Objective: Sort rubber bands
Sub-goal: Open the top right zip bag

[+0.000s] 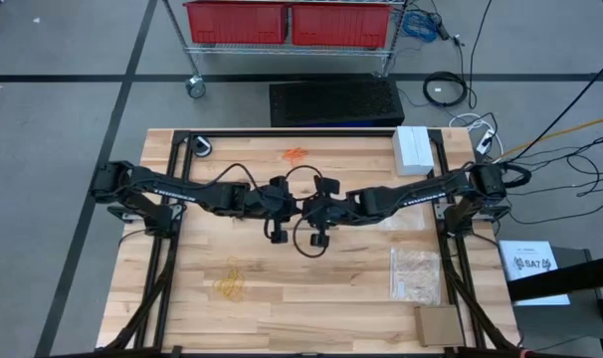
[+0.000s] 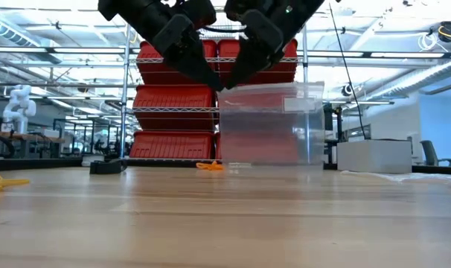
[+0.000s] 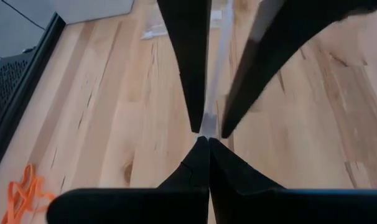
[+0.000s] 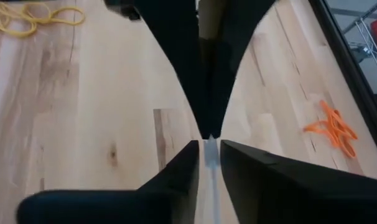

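The orange rubber bands [image 1: 295,154] lie as one loose cluster on the far half of the table [image 1: 311,308], its spread running slightly more left-to-right than near-to-far. The pale yellow rubber bands [image 1: 230,281] form a second cluster on the near left, longer along the near-far line. That makes two loose clusters; single loops in them cannot be counted. Both lie flat on the wood, well apart from each other. Between them, above mid-table, the two grippers meet tip to tip and touch neither cluster: orange lies beyond them, yellow nearer and to the left. The left gripper [image 3: 207,146] has its fingers pressed together. The right gripper [image 4: 209,149] has its fingers narrowly apart with a pale clear strip [image 4: 210,155] in the gap; whether they pinch it cannot be told.
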`<state>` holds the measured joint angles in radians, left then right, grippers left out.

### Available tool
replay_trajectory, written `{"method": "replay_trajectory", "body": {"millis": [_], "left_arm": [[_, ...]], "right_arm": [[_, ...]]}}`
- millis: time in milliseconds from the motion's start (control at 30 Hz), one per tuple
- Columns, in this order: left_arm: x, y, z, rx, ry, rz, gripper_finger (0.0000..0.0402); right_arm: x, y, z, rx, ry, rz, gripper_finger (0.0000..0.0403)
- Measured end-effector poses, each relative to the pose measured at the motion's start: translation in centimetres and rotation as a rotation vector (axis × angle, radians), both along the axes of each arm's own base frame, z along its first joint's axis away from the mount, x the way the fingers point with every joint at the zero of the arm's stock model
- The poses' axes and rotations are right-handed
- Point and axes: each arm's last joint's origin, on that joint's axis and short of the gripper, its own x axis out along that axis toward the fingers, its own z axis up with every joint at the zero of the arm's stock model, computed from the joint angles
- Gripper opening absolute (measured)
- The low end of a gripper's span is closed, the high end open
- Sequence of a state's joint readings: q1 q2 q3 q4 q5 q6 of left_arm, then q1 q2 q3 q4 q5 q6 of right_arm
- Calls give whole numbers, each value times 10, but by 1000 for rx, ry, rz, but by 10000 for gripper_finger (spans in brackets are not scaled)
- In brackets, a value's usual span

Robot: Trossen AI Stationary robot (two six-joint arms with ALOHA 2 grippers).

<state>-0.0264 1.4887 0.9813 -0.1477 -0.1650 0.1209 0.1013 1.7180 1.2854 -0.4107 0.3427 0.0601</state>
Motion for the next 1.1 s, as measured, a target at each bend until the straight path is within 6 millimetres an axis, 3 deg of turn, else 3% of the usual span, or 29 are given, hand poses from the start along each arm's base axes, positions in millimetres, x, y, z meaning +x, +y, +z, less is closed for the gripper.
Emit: {"method": "replay_trajectory", "body": {"millis": [200, 600, 900, 1100], "left_arm": [[1, 0, 1, 0, -9, 0, 0], [0, 0, 1, 0, 1, 1, 3], [2, -2, 3, -43, -31, -50, 79], [5, -6, 0, -114, -245, -175, 127]], "right_arm": [[-1, -1, -3, 0, 34, -7, 9], [-11, 5, -1, -23, 82, -44, 8], [-20, 24, 12, -15, 39, 7, 8], [-30, 37, 28, -48, -13, 15, 9]]}}
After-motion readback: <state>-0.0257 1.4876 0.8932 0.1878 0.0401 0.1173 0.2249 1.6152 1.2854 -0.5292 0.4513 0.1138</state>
